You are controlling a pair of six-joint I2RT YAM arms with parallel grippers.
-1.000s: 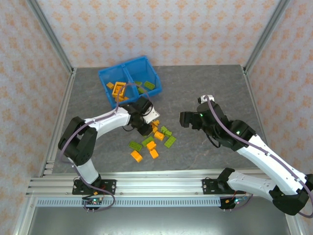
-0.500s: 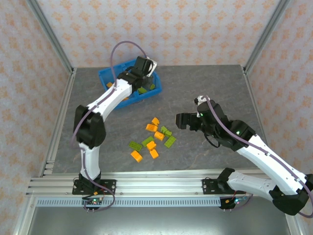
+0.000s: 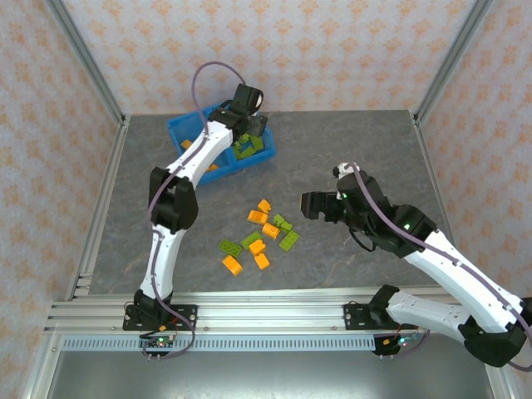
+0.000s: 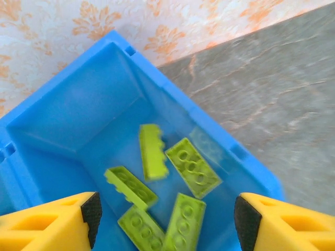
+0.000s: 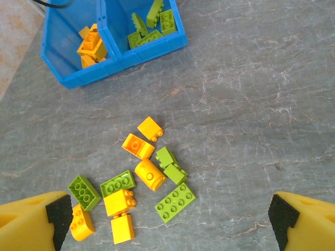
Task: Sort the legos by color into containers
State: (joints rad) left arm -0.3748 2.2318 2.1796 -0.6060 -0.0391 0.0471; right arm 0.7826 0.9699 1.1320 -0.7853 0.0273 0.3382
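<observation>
Five green legos [image 4: 192,167] lay in the right compartment of the blue bin [image 4: 78,99], near the far-left corner of the table [image 3: 357,150]. The left claw [image 4: 168,212] hung above them, jaws apart and empty, so a drop seemed finished. About a dozen loose legos [image 3: 262,233] at mid-table needed picking next. The right claw [image 5: 168,209] hovered there, wide open and empty. The surface was grey and stone-like, the walls [image 3: 291,50] orange-patterned.

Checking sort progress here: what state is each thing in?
blue bin: upright, both compartments partly filled.
green legos: lying in right compartment.
orange legos: lying in left compartment.
loose legos: mixed colours, unsorted on table.
left hand: open, empty, over the right compartment.
right hand: open, empty, above the loose legos.
</observation>
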